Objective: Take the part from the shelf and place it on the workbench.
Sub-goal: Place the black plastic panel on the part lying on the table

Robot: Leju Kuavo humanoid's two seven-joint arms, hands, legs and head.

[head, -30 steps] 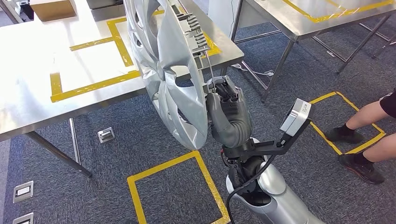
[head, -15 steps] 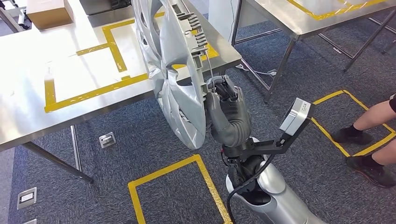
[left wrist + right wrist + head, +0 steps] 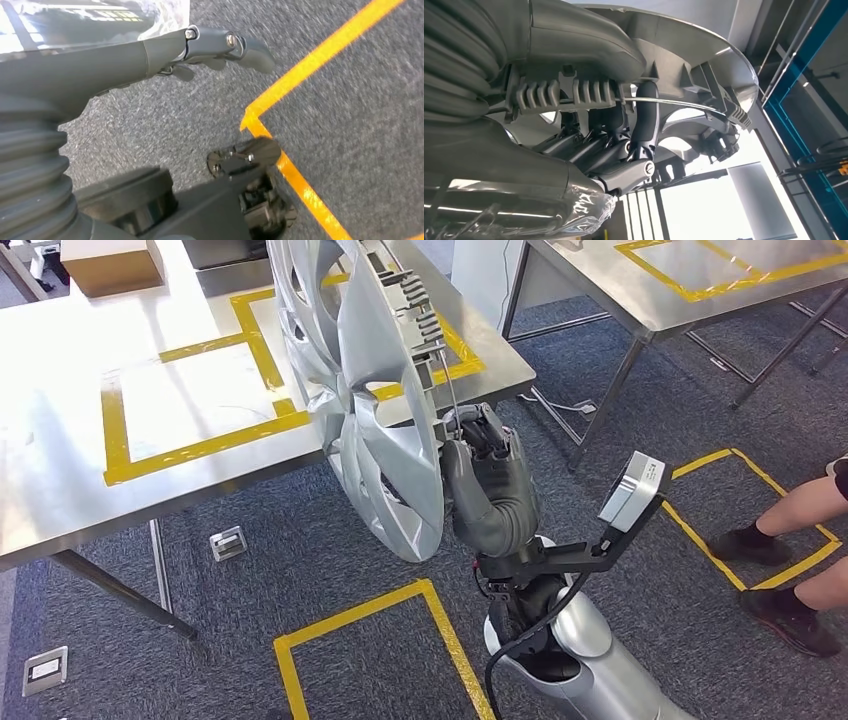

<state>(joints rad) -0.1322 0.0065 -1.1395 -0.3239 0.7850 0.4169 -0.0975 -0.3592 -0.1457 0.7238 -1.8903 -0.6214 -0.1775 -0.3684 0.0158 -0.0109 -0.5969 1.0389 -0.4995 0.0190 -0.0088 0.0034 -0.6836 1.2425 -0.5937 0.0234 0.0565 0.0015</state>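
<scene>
A humanoid robot holds a silver wheel cover (image 3: 375, 410) still beside a steel workbench (image 3: 60, 470), the part held upright on edge in front of its chest, its upper half overlapping the bench's near right corner in the head view. The right hand (image 3: 480, 455) is clamped on the cover's rim from behind, dark fingers (image 3: 644, 117) hooked through the ribbed back of the part and around its wire ring. The left hand (image 3: 200, 47) hangs low above the carpet, holding nothing, its fingers loosely extended.

The pick from the shelf appears done; the job in hand looks like holding the cover beside the bench. The next move likely calls for bringing the cover fully over the tabletop, tipping it from upright toward flat, and lowering it inside the yellow tape rectangle (image 3: 200, 395) before the fingers let go. The rim's tabs could snag the fingers on release.

The bench top is bright, reflective metal, with a cardboard box (image 3: 105, 265) at its far left. A second steel table (image 3: 680, 285) stands far right. Blue-grey carpet carries yellow tape squares (image 3: 370, 640), and a person's legs (image 3: 790, 540) stand at the right edge.
</scene>
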